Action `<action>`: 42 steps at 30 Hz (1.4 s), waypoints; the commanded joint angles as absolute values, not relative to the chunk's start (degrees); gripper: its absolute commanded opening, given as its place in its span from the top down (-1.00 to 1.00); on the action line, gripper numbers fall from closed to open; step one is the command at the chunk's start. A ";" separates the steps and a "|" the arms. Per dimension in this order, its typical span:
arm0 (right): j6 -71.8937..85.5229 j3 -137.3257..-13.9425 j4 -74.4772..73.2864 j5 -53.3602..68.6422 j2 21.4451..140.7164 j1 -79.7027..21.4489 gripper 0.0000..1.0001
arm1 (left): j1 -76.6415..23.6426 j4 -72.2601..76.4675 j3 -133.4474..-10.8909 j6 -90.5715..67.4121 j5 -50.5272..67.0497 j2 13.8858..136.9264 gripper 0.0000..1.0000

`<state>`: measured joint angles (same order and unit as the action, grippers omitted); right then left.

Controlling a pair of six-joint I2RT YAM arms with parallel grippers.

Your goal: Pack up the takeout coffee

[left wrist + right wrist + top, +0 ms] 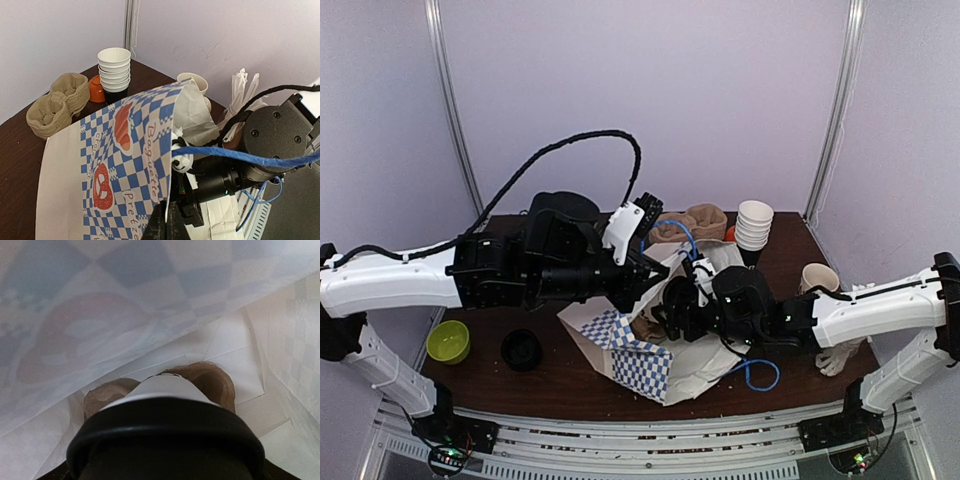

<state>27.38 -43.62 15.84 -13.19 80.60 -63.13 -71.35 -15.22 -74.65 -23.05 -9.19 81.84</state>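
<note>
The blue-checked white paper bag (pixel 642 362) (pixel 115 165) lies on the table with its mouth lifted. My left gripper (pixel 170 220) (pixel 648 268) is shut on the bag's upper edge. My right gripper (pixel 682 305) reaches into the bag's mouth; its fingers do not show in the right wrist view. That view looks inside the bag, where the takeout coffee (pixel 163 388) fills the lower part of the view, its black lid (pixel 165 437) nearest the camera. The cup's base points at a brown cup carrier (pixel 216 381) deep in the bag. From above, the coffee is hidden.
A stack of lidless paper cups (pixel 754 225) (pixel 114 67), spare brown carriers (pixel 690 222) (pixel 57 102) and an orange object (pixel 96 87) stand at the back. A cream mug (pixel 819 278) and wrapped straws (pixel 245 92) are on the right. A green bowl (pixel 449 341) and a black lid (pixel 522 349) lie on the left.
</note>
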 commanded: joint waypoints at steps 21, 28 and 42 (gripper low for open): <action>36.56 -40.27 16.74 -6.72 83.46 -57.24 -0.57 | -71.54 -9.99 -75.23 -22.93 -6.87 82.53 1.00; 35.76 -40.90 20.91 -8.08 85.46 -57.13 -0.56 | -71.54 -7.92 -74.62 -23.98 -5.78 82.98 1.00; 32.88 -45.80 9.98 -10.40 83.36 -57.21 -0.55 | -70.90 4.72 -73.65 -31.42 -4.79 84.61 1.00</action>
<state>34.85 -43.18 16.99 -9.13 85.47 -57.43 -71.33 -6.85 -74.24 -28.16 -6.26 84.97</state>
